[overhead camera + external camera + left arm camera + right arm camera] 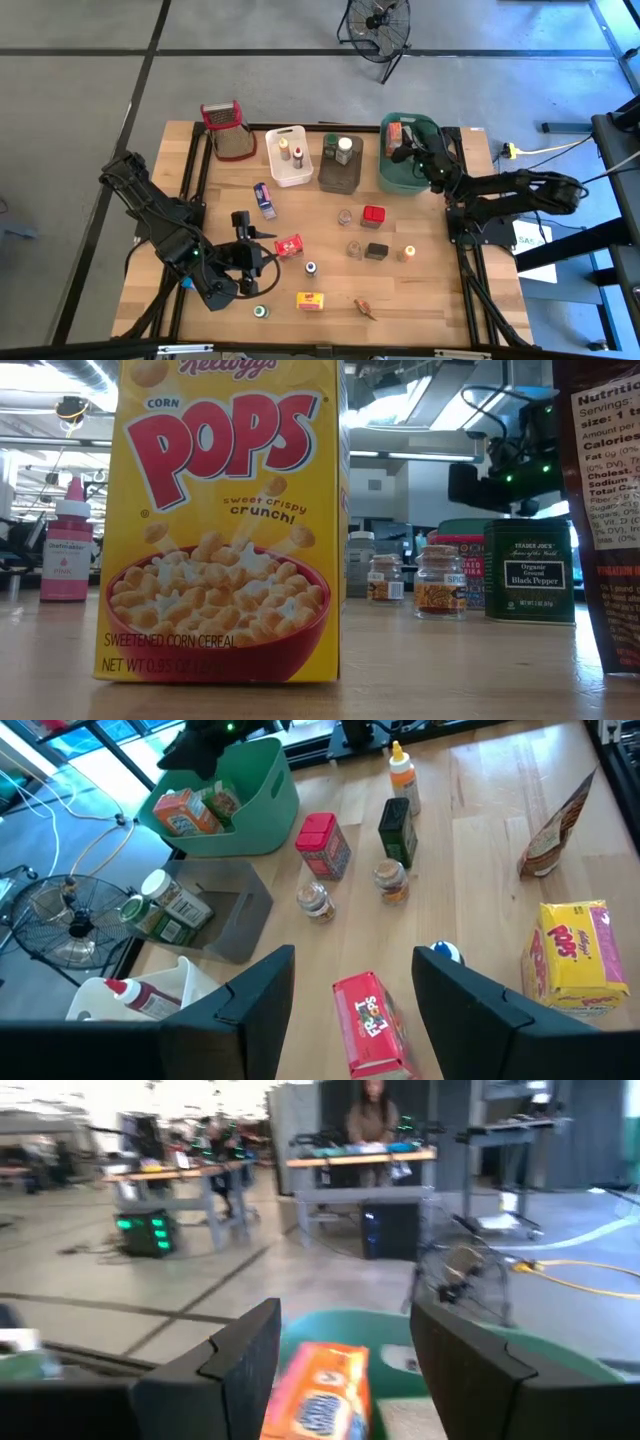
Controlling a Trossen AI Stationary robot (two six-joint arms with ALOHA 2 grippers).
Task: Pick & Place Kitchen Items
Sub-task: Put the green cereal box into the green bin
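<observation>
My left gripper point(350, 1005) hangs open and empty, fingers spread either side of the red Froot Loops box point(372, 1025), which lies flat on the table point(440, 290) right below. Lined up for a straddle grab, I'd judge; that box looks like the next pick. Just beyond it are a blue-capped bottle point(446, 953) and the yellow Corn Pops box point(575, 958), near but not touching. Farther out: two small spice jars point(352, 892), a red tin point(323, 845), a black pepper tin point(397, 832), an orange-capped bottle point(402, 778) and a brown pouch point(560, 825), all loose on the wood, still to sort.

My right gripper point(340, 1370) is open too, holding nothing, poised over the green tub point(408, 160) at the far edge. An orange box point(320, 1390) sits in the tub between my fingers, so it probably counts as placed. The brown tub point(340, 165) holds jars and the white tub point(289, 155) holds bottles; items seem grouped by kind. The grater point(228, 130) stands apart at the far left corner.
</observation>
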